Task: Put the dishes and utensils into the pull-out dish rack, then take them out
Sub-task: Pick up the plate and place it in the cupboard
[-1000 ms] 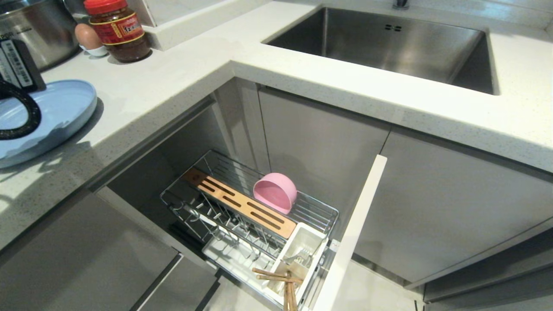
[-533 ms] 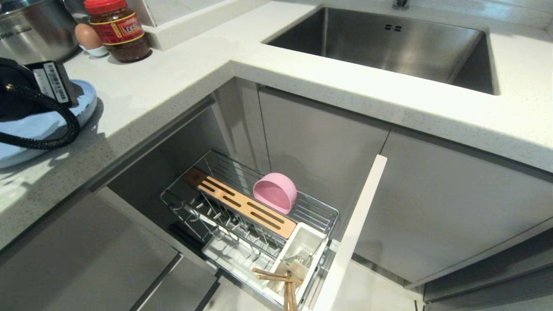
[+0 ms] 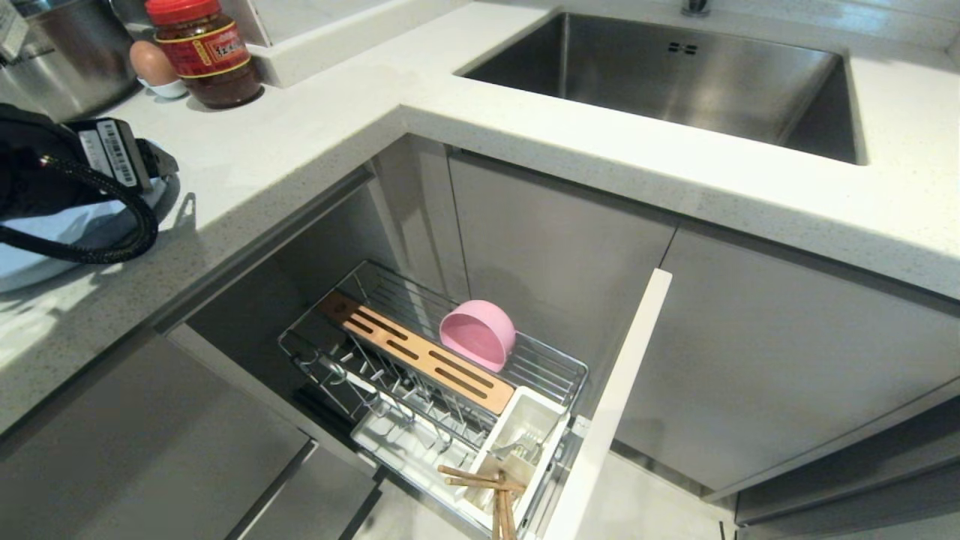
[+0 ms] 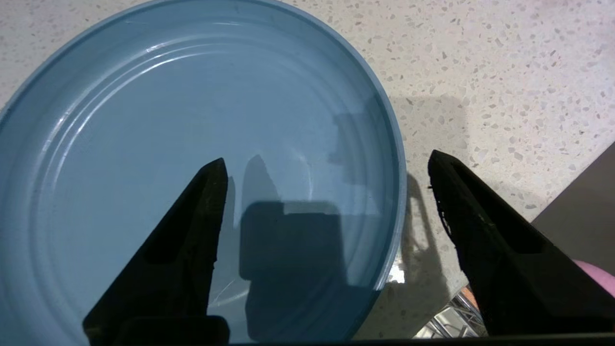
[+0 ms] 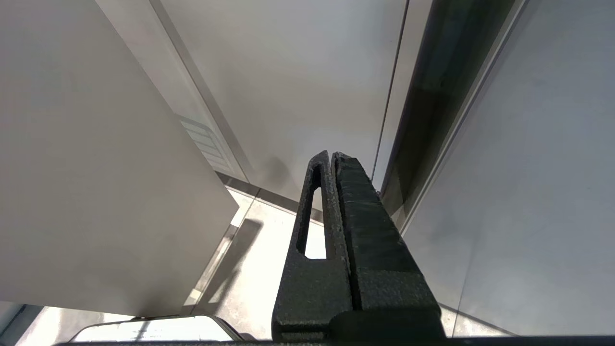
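The light-blue plate [image 4: 192,144] lies flat on the speckled counter at the far left, mostly covered by my left arm [image 3: 45,172] in the head view, where a strip of plate [image 3: 45,225] shows. My left gripper [image 4: 326,157] hangs open above the plate's rim, one finger over the plate's inside, the other over the counter. The pull-out dish rack [image 3: 397,289] stands open below the counter. In it the pink bowl [image 3: 478,334] rests on its side. The chopsticks [image 3: 480,480] and fork [image 3: 521,450] sit in the white cup [image 3: 525,420]. My right gripper [image 5: 331,154] is shut and parked low by cabinet fronts.
A steel pot [image 3: 67,60], an egg [image 3: 150,64] and a red-lidded jar [image 3: 202,49] stand behind the plate. The steel sink [image 3: 675,75] is set into the counter at the right. The rack's white front panel [image 3: 622,390] juts out beside grey cabinet doors.
My left arm has come in from the left across the plate toward its right rim and now covers more of it. The rack and its contents have not moved.
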Available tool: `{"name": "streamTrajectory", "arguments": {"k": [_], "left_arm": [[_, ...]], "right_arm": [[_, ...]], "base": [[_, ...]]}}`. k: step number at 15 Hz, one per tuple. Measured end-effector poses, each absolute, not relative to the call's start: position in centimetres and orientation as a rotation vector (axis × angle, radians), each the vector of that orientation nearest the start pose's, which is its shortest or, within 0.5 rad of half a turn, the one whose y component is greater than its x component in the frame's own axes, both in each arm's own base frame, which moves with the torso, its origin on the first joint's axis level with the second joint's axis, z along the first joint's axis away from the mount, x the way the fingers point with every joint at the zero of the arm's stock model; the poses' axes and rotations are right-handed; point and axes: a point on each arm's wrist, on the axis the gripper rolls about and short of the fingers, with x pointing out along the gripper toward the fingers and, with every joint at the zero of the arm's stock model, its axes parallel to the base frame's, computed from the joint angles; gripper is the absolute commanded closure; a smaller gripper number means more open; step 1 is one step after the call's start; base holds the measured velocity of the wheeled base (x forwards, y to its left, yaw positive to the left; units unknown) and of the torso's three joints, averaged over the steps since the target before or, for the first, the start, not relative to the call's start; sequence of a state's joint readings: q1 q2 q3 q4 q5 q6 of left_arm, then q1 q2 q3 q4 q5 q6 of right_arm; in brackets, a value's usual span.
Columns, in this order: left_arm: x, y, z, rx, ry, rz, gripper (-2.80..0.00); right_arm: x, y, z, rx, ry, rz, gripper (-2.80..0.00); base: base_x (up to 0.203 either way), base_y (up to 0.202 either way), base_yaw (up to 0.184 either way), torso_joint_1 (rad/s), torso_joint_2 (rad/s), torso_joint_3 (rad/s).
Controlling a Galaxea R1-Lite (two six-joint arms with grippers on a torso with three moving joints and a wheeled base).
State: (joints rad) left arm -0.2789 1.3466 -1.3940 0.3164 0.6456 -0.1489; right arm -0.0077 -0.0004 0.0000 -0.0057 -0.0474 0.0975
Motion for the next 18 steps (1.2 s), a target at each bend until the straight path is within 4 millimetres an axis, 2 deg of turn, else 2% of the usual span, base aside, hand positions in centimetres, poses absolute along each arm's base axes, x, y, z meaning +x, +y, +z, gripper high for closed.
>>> {"name": "streamTrajectory", "arguments": {"k": [8, 13, 14, 15, 18], "left_arm": [[21.1, -4.7, 34.0, -0.041, 0.252, 0.371, -2.8], [21.5, -4.8, 33.9, -0.041, 0.258, 0.367, -2.8], [21.6, -4.8, 33.8, -0.041, 0.259, 0.367, -2.41], [21.6, -4.8, 33.8, -0.04, 0.261, 0.367, 0.0], [21.6, -4.8, 33.6, -0.037, 0.265, 0.367, 0.0]], "right_arm": [[-2.3, -0.1, 7.6, 0.098, -0.009, -0.055, 0.0], [-2.3, -0.1, 7.6, 0.098, -0.009, -0.055, 0.0], [-2.3, -0.1, 7.6, 0.098, -0.009, -0.055, 0.0], [-2.3, -0.1, 7.6, 0.098, -0.009, -0.055, 0.0], [-2.3, -0.1, 7.6, 0.098, -0.009, -0.055, 0.0]], "base": [[0.0, 0.0, 0.0, 0.0, 0.0, 0.0], [0.0, 0.0, 0.0, 0.0, 0.0, 0.0], [0.0, 0.0, 0.0, 0.0, 0.0, 0.0], [0.0, 0.0, 0.0, 0.0, 0.0, 0.0], [0.0, 0.0, 0.0, 0.0, 0.0, 0.0]]}}
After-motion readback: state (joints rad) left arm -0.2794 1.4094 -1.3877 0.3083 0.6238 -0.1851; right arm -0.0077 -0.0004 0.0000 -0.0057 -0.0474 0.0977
